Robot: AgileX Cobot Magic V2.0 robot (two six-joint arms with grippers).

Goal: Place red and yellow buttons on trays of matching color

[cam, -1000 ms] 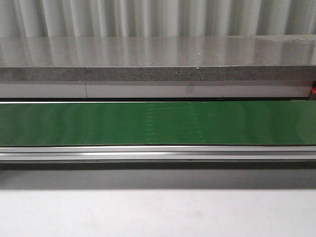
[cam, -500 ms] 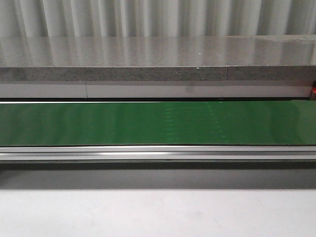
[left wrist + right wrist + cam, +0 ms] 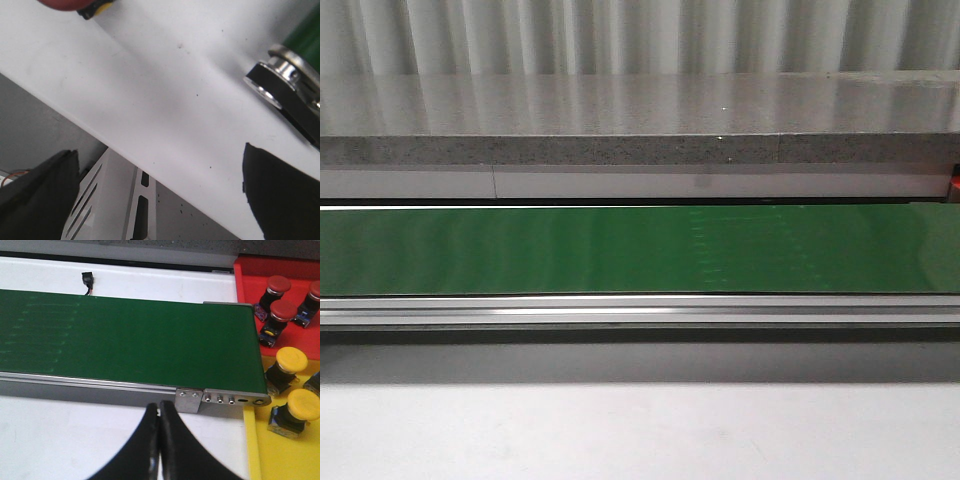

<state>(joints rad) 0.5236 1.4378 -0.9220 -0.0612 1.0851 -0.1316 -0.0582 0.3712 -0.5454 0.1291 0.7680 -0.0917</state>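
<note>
On the belt: the long green conveyor belt point(image 3: 640, 250) runs left to right across the front view and carries nothing; a pale stitched seam crosses it right of centre.
Belt frame: a silver aluminium rail point(image 3: 640, 310) lines the near edge, with the white table top point(image 3: 640, 430) nearer still and a grey speckled stone ledge point(image 3: 640, 120) on the far side.
Red tray: the red plastic tray point(image 3: 245, 277) sits past the belt's end in the right wrist view, holding red mushroom-head push buttons point(image 3: 282, 310) on black bases, three in sight, close together.
Yellow tray: the yellow plastic tray point(image 3: 260, 460) lies beside the red one, just off the belt's end, holding yellow mushroom-head push buttons point(image 3: 291, 360), two in sight.
Right gripper point(image 3: 160, 425): black fingers pressed together, nothing between them, over the white table just short of the belt rail.
Left gripper point(image 3: 160, 190): black fingers spread wide and empty, above the edge of the white table.
Stray button: a red-capped button with a yellow and black base point(image 3: 75, 5) shows at the frame edge of the left wrist view, mostly cut off.
</note>
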